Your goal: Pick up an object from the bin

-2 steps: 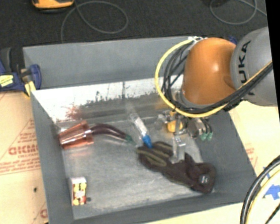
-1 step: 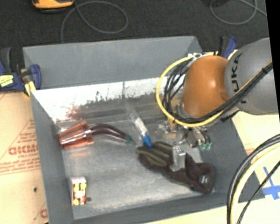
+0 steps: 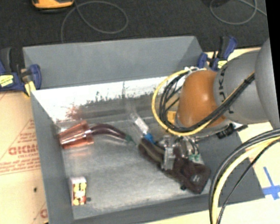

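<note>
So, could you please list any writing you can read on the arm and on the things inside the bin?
"KUKA": dark letters on the grey arm beside its orange cover, partly covered.
Small red, yellow and white packet, in the lower left of the bin: its print is too small to read.
The other things in the bin: no writing that I can make out.

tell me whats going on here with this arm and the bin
The robot arm reaches into the grey bin from the right. Its gripper is down over a dark brown lumpy thing near the front right corner; whether it has a grip cannot be told. A copper-coloured cup and a small yellow and red box lie apart on the left.
</note>
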Motion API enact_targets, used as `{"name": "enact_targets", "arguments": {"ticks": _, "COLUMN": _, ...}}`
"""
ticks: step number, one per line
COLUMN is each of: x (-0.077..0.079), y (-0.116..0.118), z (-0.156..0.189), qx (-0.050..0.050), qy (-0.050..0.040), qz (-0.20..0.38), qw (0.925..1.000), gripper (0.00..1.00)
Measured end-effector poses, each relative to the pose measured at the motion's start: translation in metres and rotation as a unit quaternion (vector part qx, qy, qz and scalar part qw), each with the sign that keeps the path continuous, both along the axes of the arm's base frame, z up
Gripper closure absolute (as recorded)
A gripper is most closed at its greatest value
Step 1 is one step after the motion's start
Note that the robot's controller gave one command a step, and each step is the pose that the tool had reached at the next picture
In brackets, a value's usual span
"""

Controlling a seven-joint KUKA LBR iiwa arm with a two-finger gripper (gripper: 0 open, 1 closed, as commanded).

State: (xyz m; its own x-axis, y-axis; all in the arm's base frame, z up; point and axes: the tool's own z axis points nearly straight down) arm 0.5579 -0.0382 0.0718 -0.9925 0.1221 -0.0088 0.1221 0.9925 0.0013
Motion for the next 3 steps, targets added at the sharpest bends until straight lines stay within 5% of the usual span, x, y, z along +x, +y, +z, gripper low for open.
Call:
{"name": "enact_targets", "arguments": {"ticks": 1, "x": 0.000, "y": 0.000, "z": 0.000, "qx": 0.000, "qy": 0.0000, "qz": 0.000, "qw": 1.0000, "gripper": 1.00}}
{"name": "enact_targets", "arguments": {"ticks": 2, "x": 0.005, "y": 0.011, "z": 0.102, "qx": 0.000, "qy": -0.0015, "qz": 0.015, "qw": 0.9999, "gripper": 1.00}}
{"name": "enact_targets", "arguments": {"ticks": 3, "x": 0.005, "y": 0.011, "z": 0.102, "qx": 0.000, "qy": -0.0014, "qz": 0.015, "qw": 0.9999, "gripper": 1.00}}
